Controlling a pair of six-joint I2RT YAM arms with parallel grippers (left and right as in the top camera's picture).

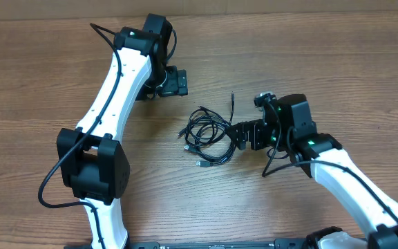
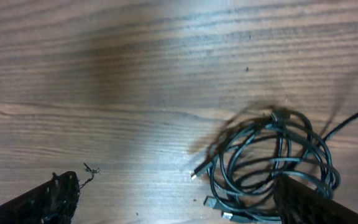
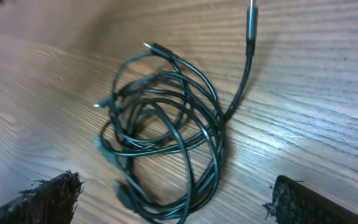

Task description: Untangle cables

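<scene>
From overhead, the cables (image 1: pixel 206 135) lie as one loose coil near the middle of the counter (image 1: pixel 323 55). The right tool (image 1: pixel 239 135) sits just beside the coil's right edge, jaws spread and holding nothing. The left tool (image 1: pixel 178 81) sits apart at the far left of the coil, equally spread and empty. Expect the cords to be light, limp and a little springy; lift one loop and the rest will likely drag along with it. A free strand (image 1: pixel 233 104) runs out of the coil toward the far side, and it looks like your easiest thing to take. Nothing else lies on the counter near the coil, so only your own two arms could crowd each other above it. In the left wrist view the coil sits to the right, its near edge hidden behind one finger (image 2: pixel 309 202). Small plugs (image 2: pixel 197 175) poke out on its left side, and those stiff ends should give a firmer hold than the thin, slick cord. In the right wrist view the coil lies on the wood between the widely parted fingers (image 3: pixel 48 199), with nothing pinched. The loops cross so often that you cannot tell which cord is which. The free strand leaves toward the far right and ends in an end plug (image 3: pixel 252 22); take it there and draw outward gently.
</scene>
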